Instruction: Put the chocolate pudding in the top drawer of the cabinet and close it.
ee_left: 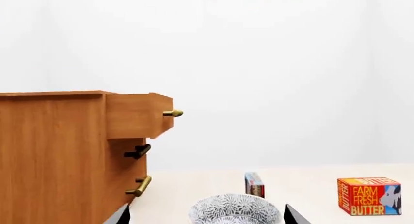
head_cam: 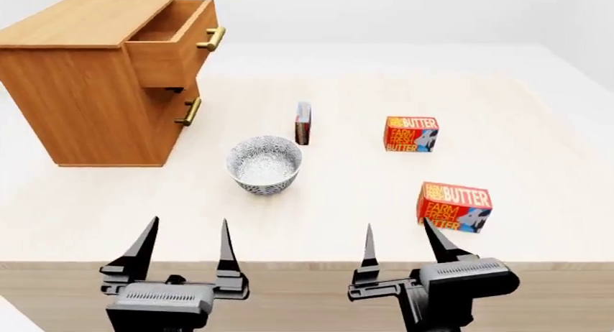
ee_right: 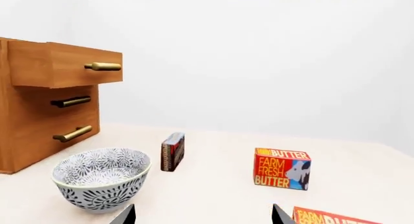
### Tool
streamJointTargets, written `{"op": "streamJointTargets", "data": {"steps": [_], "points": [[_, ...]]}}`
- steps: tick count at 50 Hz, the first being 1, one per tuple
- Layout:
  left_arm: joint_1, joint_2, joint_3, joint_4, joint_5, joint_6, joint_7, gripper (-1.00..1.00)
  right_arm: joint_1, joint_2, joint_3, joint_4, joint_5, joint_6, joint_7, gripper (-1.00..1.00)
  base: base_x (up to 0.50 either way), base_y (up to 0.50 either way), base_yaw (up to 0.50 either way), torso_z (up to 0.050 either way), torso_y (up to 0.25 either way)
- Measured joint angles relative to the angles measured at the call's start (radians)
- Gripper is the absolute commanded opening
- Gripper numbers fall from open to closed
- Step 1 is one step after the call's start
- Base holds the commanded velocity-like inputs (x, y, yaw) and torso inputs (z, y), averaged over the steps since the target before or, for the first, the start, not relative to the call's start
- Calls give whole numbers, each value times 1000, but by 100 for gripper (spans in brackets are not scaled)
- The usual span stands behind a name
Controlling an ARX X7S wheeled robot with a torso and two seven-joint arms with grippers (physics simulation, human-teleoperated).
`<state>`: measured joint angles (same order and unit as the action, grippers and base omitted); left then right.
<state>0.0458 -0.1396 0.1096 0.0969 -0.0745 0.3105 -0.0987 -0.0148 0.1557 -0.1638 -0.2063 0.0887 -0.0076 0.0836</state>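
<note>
Pudding stands on edge mid-surface, far of the bowl, long axis running near-far, roughly midway between both pincers, left and right, both open and empty; drawer already open far-left.

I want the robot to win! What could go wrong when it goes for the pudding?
1. The bowl sits between the grippers and the pudding, so an arm might bump it.
2. The pudding stands upright on a thin edge and may tip over.
3. Two butter boxes lie nearby with similar red print; the gripper could grab the wrong carton.
</note>
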Motion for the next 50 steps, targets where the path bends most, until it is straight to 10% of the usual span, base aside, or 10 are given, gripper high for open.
{"op": "streamJointTargets", "data": {"steps": [15,50], "points": [[3,-16,11,14,-2,-1,-14,100,-16,18,-5,-38,23,-5,2,100,22,500,0,0,0],[-26,-86,35,224,-41,-243,-18,100,8,72,-24,-187,40,130,27,100,91,0,0,0,0]]}}
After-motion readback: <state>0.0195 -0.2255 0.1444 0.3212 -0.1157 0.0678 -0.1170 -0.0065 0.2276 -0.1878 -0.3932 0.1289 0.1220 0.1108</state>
